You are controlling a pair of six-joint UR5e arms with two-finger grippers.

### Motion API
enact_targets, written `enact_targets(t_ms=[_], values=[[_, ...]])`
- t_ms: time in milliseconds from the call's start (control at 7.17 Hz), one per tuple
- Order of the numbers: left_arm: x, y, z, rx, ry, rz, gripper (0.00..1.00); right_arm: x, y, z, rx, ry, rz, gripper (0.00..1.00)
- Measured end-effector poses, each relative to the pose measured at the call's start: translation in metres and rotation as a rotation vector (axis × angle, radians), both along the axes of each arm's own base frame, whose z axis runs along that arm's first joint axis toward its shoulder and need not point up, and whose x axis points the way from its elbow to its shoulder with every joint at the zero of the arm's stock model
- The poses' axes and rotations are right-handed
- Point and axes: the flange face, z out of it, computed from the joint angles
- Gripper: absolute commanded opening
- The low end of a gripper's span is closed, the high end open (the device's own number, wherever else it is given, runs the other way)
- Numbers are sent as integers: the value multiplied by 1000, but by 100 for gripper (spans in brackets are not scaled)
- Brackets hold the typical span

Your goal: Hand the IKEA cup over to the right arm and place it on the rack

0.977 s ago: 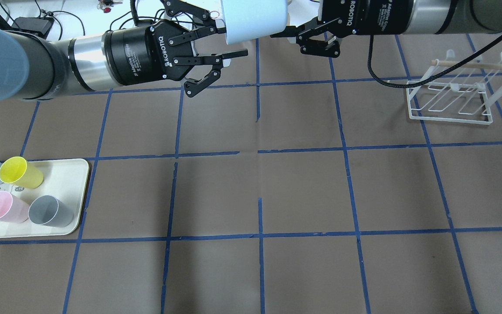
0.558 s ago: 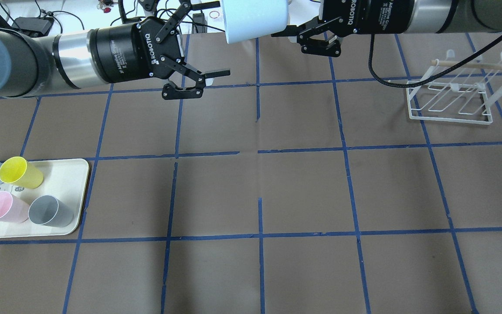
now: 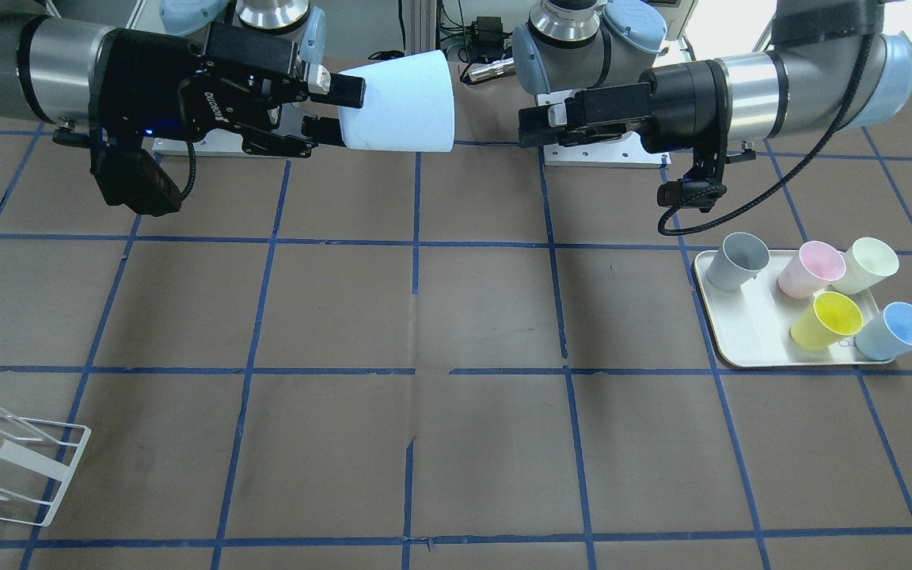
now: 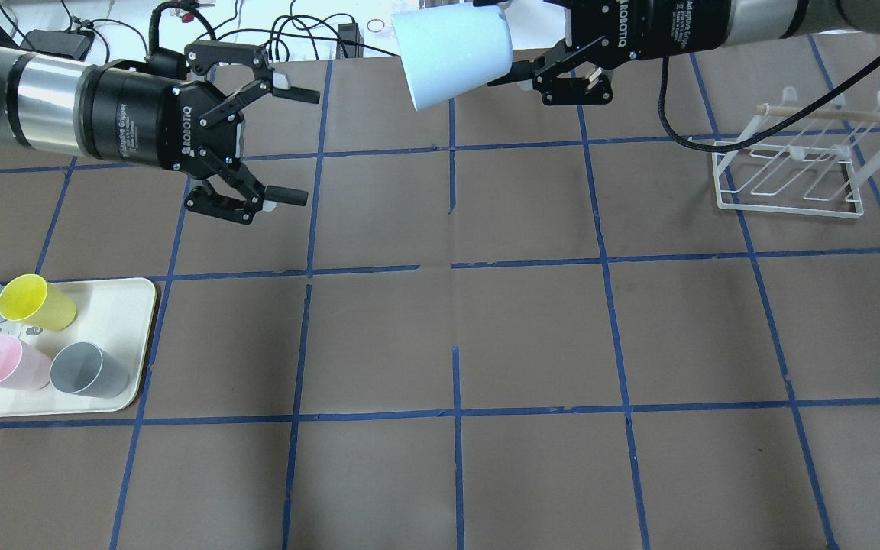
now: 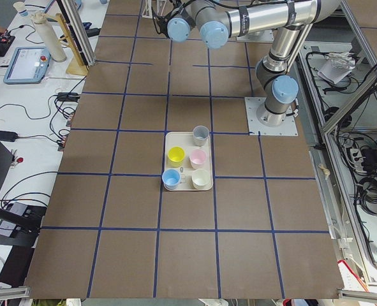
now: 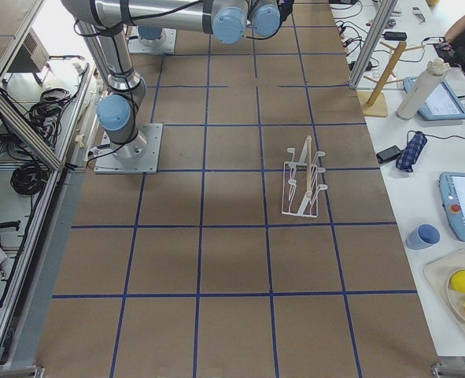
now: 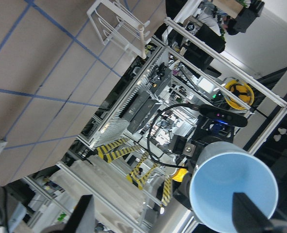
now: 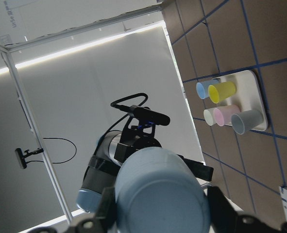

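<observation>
IKEA cup (image 4: 451, 57) held sideways in mid-air by the right gripper (image 4: 503, 42), well apart from the rack (image 4: 791, 164).
Its fingers pinch the narrow base end. The mouth faces the left gripper (image 4: 299, 145), which is spread wide and empty. The cup is likely light, stiff, smooth plastic. Its taper may slip, so a firm hold across the base suits.

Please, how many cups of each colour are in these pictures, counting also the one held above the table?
Blue: 3, the held cup, the blue tray cup and one on the side table
Yellow: 1, the yellow cup
Pink: 1, the pink cup
Grey: 1, the grey cup
Cream: 1, the cream cup
Total: 7 cups
</observation>
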Motion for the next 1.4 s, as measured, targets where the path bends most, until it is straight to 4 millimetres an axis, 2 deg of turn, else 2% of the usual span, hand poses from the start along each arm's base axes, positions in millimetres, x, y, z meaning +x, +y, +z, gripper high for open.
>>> enact_targets(t_ms=[279,558,698,977,1116,1395], values=[[24,-1,-2,-47,-399,-98,100,-8,3,-10,-5,250,81,63],[40,6,8,-108,-743,-183,100,-27,1,-24,-49,539,158,64],[32,10,18,-163,-893,-238,100,-42,-5,-29,-99,695,178,65],[-6,16,19,-271,-1128,-364,100,-78,-27,-38,-197,1029,192,65],[-23,21,13,-307,-1182,-412,100,-96,-40,-43,-240,1187,193,65],[-36,28,1,-334,-1192,-451,100,-134,-63,-51,-287,1408,181,65]])
